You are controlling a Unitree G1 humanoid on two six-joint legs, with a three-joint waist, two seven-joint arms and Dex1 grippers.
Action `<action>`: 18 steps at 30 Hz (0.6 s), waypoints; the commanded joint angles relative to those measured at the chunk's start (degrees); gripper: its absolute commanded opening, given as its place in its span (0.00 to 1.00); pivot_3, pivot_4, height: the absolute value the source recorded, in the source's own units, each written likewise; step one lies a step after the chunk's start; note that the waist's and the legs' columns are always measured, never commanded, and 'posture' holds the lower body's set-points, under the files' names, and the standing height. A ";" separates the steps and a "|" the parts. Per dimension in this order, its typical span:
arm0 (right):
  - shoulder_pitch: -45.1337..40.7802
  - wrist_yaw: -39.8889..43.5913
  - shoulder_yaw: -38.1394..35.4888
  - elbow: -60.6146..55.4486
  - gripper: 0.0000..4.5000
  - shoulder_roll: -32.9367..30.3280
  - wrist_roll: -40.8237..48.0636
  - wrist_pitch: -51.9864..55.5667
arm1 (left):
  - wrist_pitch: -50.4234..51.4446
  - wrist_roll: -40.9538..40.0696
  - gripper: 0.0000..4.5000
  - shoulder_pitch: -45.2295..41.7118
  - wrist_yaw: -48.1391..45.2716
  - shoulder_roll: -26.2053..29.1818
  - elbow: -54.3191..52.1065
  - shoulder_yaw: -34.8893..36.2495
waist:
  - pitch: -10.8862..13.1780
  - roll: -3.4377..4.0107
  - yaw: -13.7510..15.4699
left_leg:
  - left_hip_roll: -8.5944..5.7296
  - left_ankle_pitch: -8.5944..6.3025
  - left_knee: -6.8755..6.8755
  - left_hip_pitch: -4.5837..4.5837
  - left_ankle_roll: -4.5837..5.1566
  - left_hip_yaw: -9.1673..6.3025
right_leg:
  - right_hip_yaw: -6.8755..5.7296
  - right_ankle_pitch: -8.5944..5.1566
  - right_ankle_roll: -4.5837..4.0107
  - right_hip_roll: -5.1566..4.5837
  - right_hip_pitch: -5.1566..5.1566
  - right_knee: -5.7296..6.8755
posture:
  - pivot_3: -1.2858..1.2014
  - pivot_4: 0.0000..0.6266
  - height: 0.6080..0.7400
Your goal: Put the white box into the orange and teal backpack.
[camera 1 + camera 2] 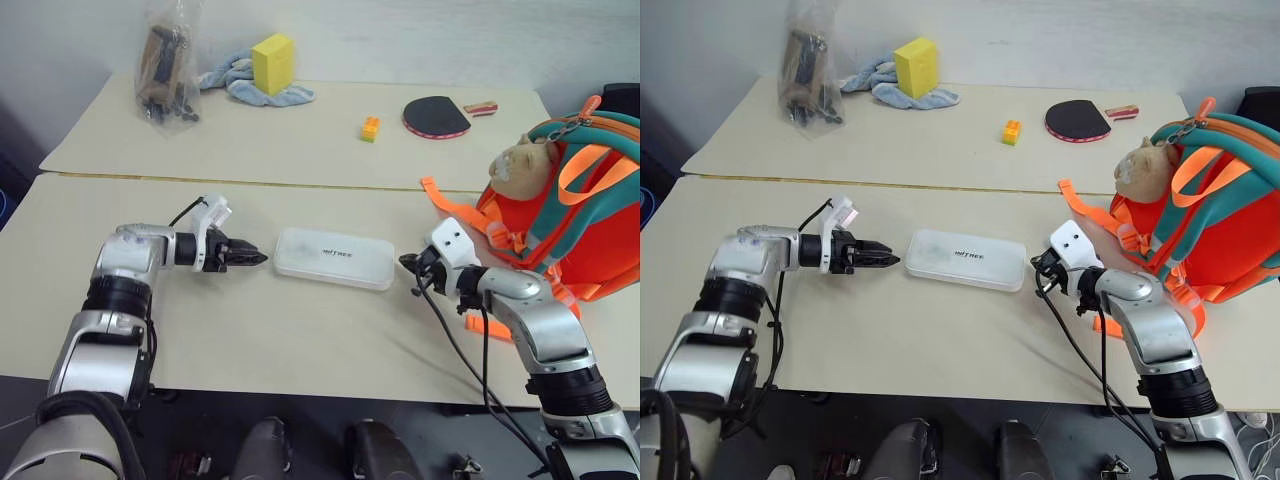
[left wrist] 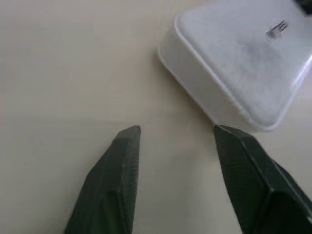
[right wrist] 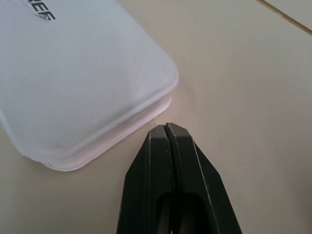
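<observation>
While white box (image 1: 334, 258) lies flat on surface (image 1: 250, 330), L gripper (image 2: 176, 134) fingers apart just beside it, R gripper (image 3: 166, 127) fingers pressed together nr other end, orange and teal backpack (image 1: 590, 225) at R.

A yellow sponge block (image 1: 273, 62) rests on a blue cloth (image 1: 245, 85).

I see two beige tables (image 1: 200, 330) pushed together, seam running across. On the near table lie the white box (image 1: 334, 258), flat at centre, and the orange and teal backpack (image 1: 575, 215) at the right edge. On the far table I read a clear plastic bag (image 1: 168, 65), a yellow sponge block (image 1: 272, 62) on a blue cloth (image 1: 255, 88), a small orange-yellow brick (image 1: 370, 128) and a table-tennis paddle (image 1: 438, 116).
</observation>
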 commanded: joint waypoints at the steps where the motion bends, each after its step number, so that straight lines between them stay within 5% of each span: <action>1: 0.44 0.04 0.00 -1.83 0.00 -0.86 -0.66 -1.43 | 7.72 -1.86 0.82 -5.82 -1.01 -1.40 8.96 2.31 | 0.00 -0.01 -0.06 | 0.00 0.00 0.00 0.00 0.00 0.01 | 0.01 0.00 0.00 0.00 -0.01 0.00 | 0.52 0.24 1.00; 4: 1.47 0.24 0.77 -2.91 0.00 -1.18 -1.06 -1.76 | 10.80 -1.59 0.99 -8.15 -1.83 -2.90 12.35 1.87 | 0.00 -0.01 -0.09 | 0.00 0.00 -0.02 0.00 -0.01 0.01 | 0.01 0.00 0.00 0.00 -0.06 0.03 | 0.52 0.24 1.00; 10: 2.49 0.28 0.57 -4.06 0.00 -1.14 -1.04 -1.30 | 11.25 1.16 0.99 -7.84 -4.71 -7.71 13.38 -3.30 | 0.00 0.00 -0.01 | 0.00 0.02 0.02 0.03 -0.05 0.02 | 0.07 0.00 0.00 0.00 -0.12 0.19 | 0.52 0.24 1.00; 18: 3.49 0.11 0.45 -4.63 0.00 -1.28 -1.44 -1.33 | 10.91 0.63 0.99 -10.47 -3.33 -14.90 17.60 -1.29 | -0.01 -0.02 1.54 | -0.10 -0.04 0.27 0.04 0.05 -0.07 | 0.05 0.00 0.00 -0.11 0.05 0.17 | 0.52 0.24 1.00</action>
